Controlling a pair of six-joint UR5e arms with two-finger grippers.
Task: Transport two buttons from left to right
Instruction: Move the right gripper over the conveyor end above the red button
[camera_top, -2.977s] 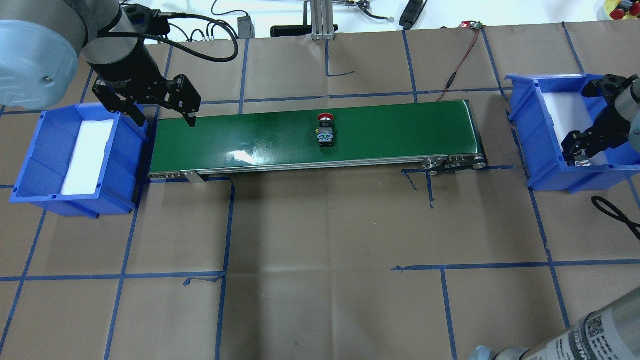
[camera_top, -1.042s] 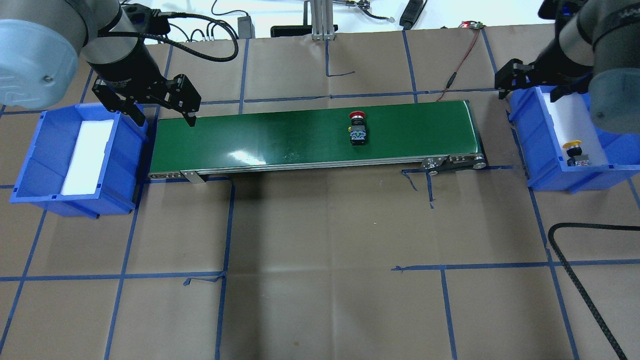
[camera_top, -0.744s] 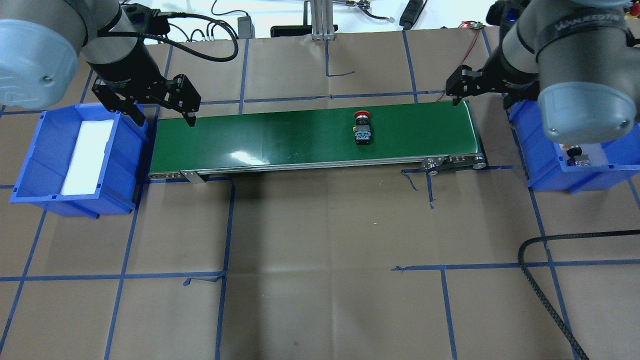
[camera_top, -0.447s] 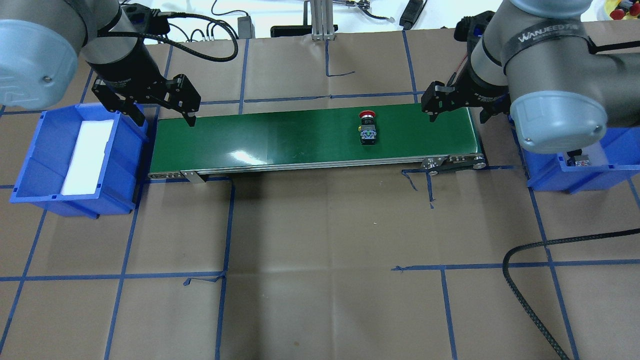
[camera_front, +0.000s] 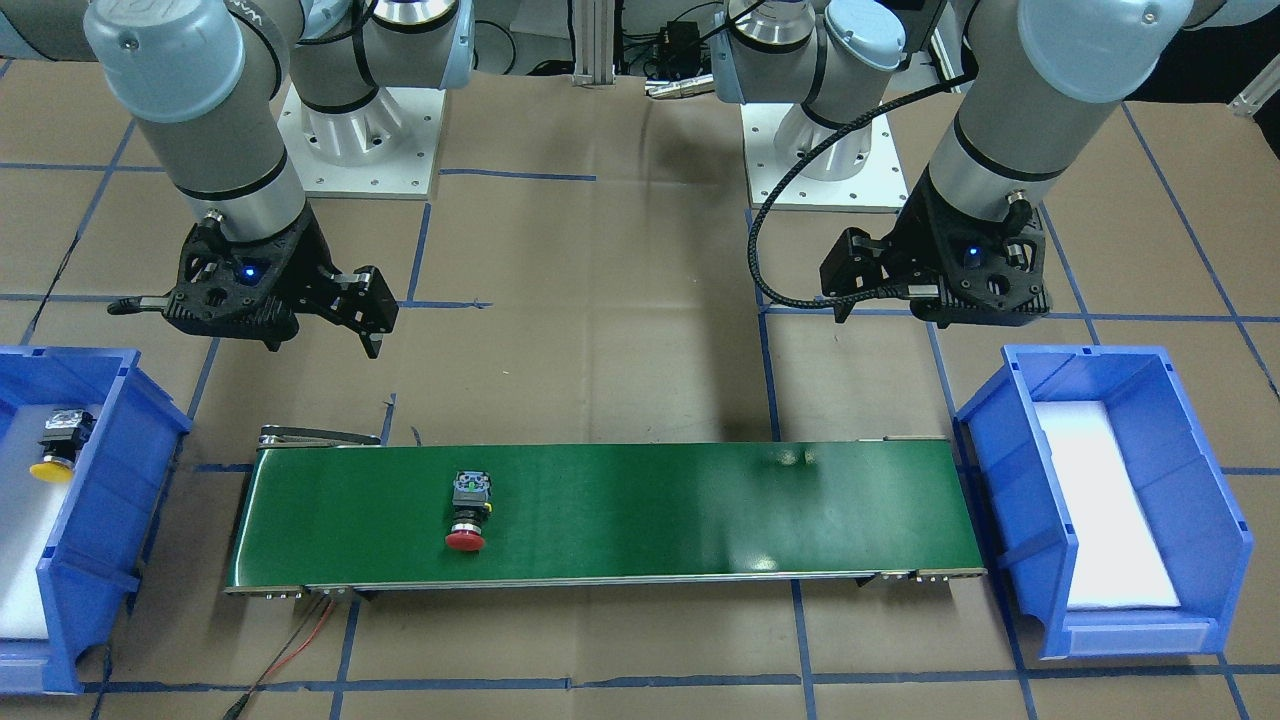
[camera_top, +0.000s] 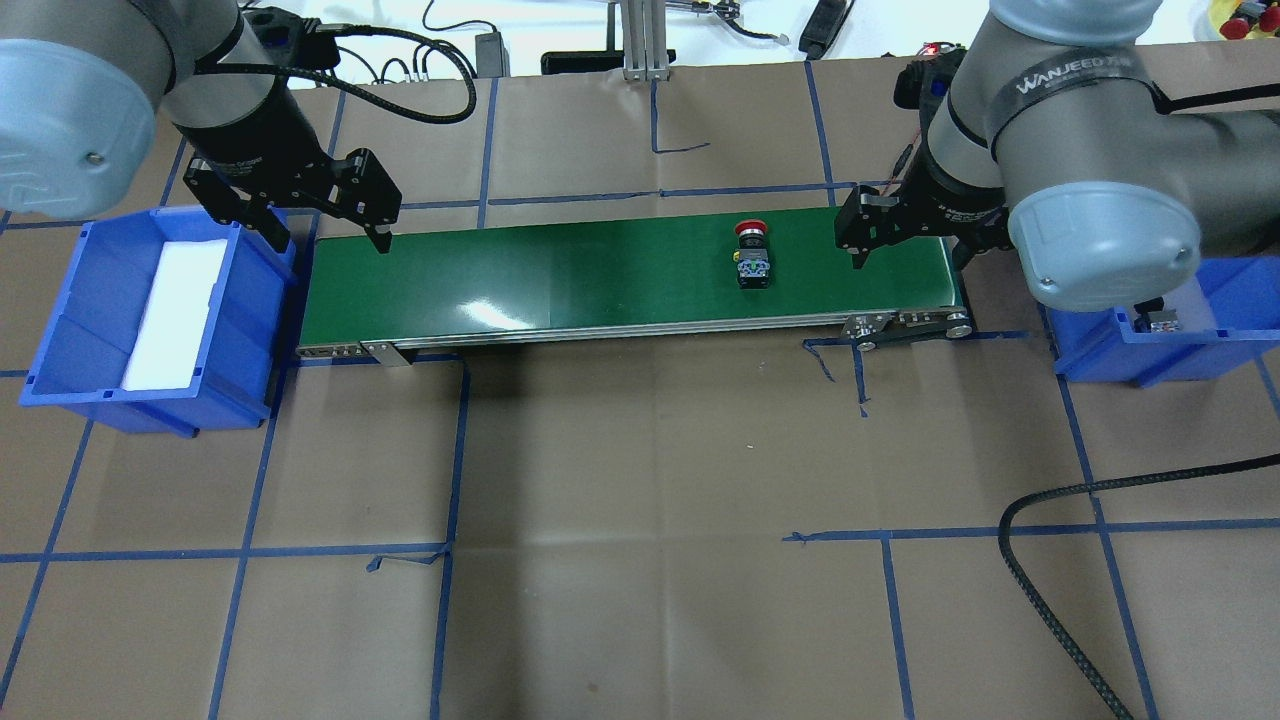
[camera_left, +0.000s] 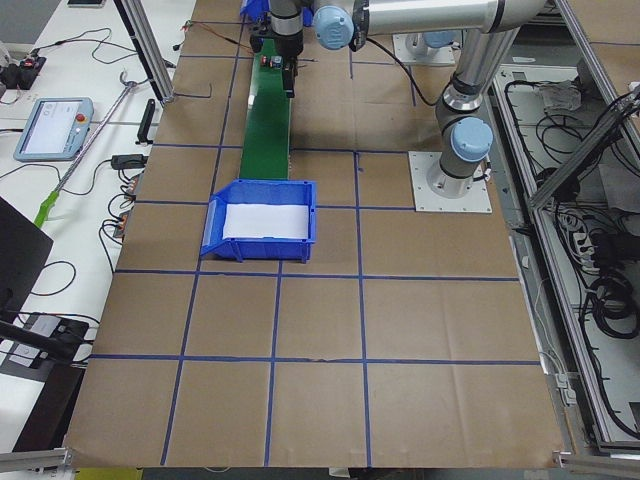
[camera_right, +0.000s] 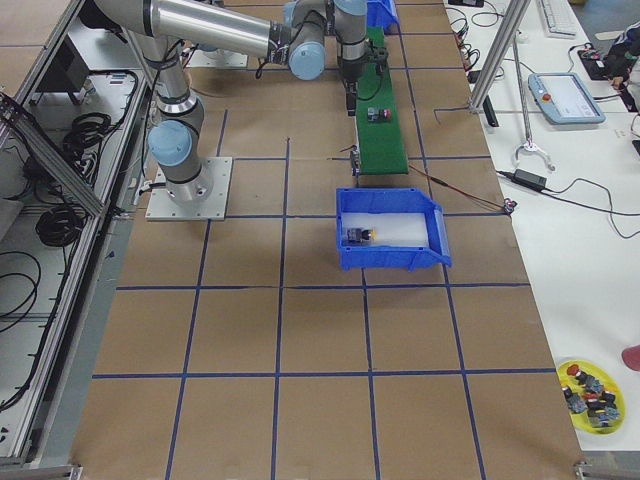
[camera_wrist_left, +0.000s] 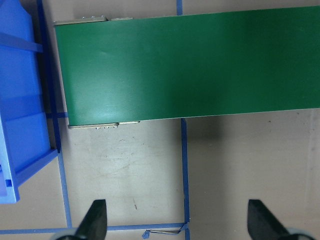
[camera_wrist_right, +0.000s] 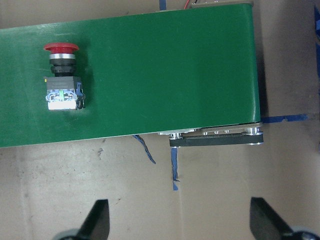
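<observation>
The red-capped button (camera_top: 752, 255) lies on its side on the green conveyor belt (camera_top: 600, 270), right of the middle; it also shows in the front view (camera_front: 468, 510) and the right wrist view (camera_wrist_right: 62, 80). The yellow-capped button (camera_front: 58, 445) lies in the right blue bin (camera_front: 100, 500). My right gripper (camera_top: 908, 245) is open and empty, above the belt's right end, to the right of the red button. My left gripper (camera_top: 330, 235) is open and empty, above the belt's left end beside the left blue bin (camera_top: 70, 330).
The left bin holds only a white foam liner (camera_top: 175, 310). A black cable (camera_top: 1050, 500) loops over the table at the front right. A red wire (camera_top: 925, 110) runs behind the belt's right end. A yellow dish of spare buttons (camera_right: 590, 385) sits far off.
My right gripper left the yellow button in the right bin, rose, and swung left over the belt's right end. The red button rode rightward on the belt. The left arm stayed still.
</observation>
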